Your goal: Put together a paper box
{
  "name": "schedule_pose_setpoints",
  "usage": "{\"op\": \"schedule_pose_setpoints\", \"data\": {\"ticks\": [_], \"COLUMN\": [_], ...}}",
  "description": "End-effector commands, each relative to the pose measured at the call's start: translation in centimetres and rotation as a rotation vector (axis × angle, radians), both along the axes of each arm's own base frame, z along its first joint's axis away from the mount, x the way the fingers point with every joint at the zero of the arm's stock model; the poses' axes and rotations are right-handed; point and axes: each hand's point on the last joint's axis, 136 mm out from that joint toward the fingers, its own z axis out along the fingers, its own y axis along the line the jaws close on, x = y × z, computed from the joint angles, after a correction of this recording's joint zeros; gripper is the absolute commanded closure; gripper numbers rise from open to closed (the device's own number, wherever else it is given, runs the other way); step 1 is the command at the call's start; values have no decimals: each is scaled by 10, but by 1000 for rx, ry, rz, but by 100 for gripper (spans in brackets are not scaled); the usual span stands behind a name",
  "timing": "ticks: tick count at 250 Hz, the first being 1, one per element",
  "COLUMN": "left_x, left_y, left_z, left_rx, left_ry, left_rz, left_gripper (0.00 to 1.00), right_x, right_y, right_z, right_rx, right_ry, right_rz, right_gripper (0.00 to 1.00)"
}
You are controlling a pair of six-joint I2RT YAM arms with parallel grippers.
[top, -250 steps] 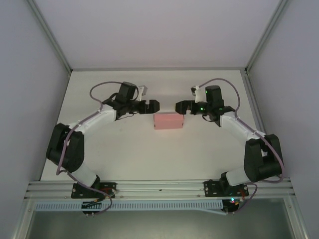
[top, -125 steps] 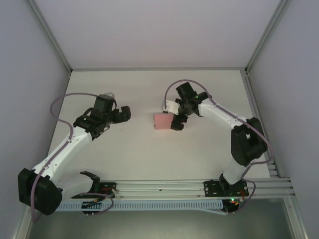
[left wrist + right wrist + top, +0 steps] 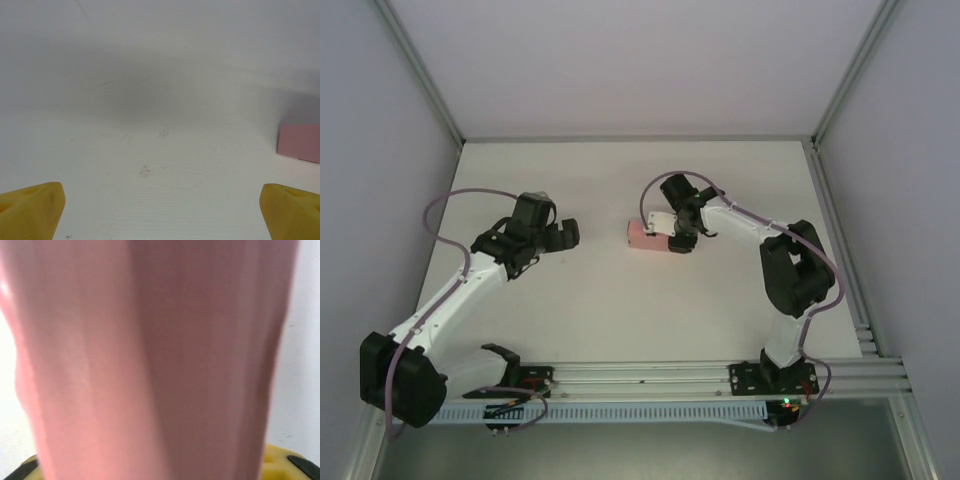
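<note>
So, my left gripper [image 3: 566, 233] was spread wide open, hanging over bare table [image 3: 620, 310] well to the left of the pink paper box [image 3: 640, 236]. On the left wrist camera my two yellow fingertips [image 3: 35, 207] sat in the bottom corners with nothing between them. The box [image 3: 300, 143] was just a pink corner at the right edge, lying flat and clear of those jaws.

My right gripper [image 3: 678, 243] was the one on it. From above, it was down over the right end of the box and covered that end, with the rest of the pink card sticking out to the left. On the right wrist camera the box [image 3: 150, 360] was right up against the lens, a blurry pink slab, with my yellow pads [image 3: 285, 460] peeking out at the bottom on either side of it. So the box sat between those jaws, but honestly I couldn't tell if they were clamped on it or only straddling it.
</note>
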Motion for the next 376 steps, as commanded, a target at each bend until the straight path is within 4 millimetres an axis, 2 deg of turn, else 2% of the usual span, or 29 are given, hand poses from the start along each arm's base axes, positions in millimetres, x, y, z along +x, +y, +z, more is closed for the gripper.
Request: {"op": "schedule_pose_setpoints", "data": {"ticks": [1, 29, 67, 93, 109, 125, 141, 159, 178, 183, 190, 212, 232, 255, 266, 291, 307, 319, 334, 354, 365, 376], "left_x": [-1, -2, -5, -7, -8, -8, -8, -7, -7, -7, -6, -6, -4, 0, 3, 16, 27, 34, 43, 49, 50, 50], "left_y": [6, 8, 13, 18, 19, 20, 20, 19, 19, 19, 19, 18, 18, 18, 19, 29, 48, 62, 81, 106, 116, 125], "left_z": [1, 4, 8, 9, 9, 9, 10, 11, 10, 11, 11, 12, 12, 18, 22, 38, 46, 48, 49, 45, 42, 38], "left_rx": [15, 14, 12, 20, 22, 26, 27, 25, 26, 27, 26, 26, 25, 19, 17, 37, 95, 147, 207, 260, 286, 308], "left_ry": [-1, -10, -26, -30, -32, -31, -34, -37, -37, -38, -40, -41, -48, -75, -94, -182, -255, -313, -400, -507, -566, -614], "left_rz": [22, 34, 57, 77, 80, 81, 80, 76, 76, 75, 76, 75, 76, 82, 89, 121, 185, 221, 277, 342, 360, 379], "left_gripper": [0, 0, 1, 0, 0, 0, 0, 0, 0, 0, 0, 0, 0, 0, 0, 0, 0, 0, 0, 0, 0, 0], "right_x": [13, 27, 49, 48, 39, 27, 12, -8, -25, -31, -37, -56, -70, -70, -61, -35, -17, 0, 15, 26, 28, 29], "right_y": [6, 7, 1, -3, -5, -6, -6, -5, -5, -4, -3, 0, 7, 11, 9, -17, -47, -79, -117, -161, -183, -196], "right_z": [24, 29, 30, 23, 13, 5, -4, -15, -16, -15, -12, 0, 19, 50, 73, 122, 142, 151, 149, 131, 120, 108], "right_rx": [24, 26, -103, -198, -244, -271, -271, -263, -244, -228, -209, -119, -24, 92, 166, 371, 517, 599, 659, 681, 724, 801], "right_ry": [-106, -202, -443, -565, -580, -574, -549, -513, -494, -477, -458, -370, -332, -378, -443, -541, -541, -578, -636, -706, -737, -737], "right_rz": [-35, -101, -165, -155, -134, -115, -83, -23, 0, 3, -3, -19, -26, -64, -128, -373, -562, -718, -867, -1006, -1078, -1119], "right_gripper": [61, 60, 68, 67, 61, 60, 49, 31, 16, 8, 0, 0, 0, 0, 0, 0, 0, 0, 0, 0, 0, 0]}}
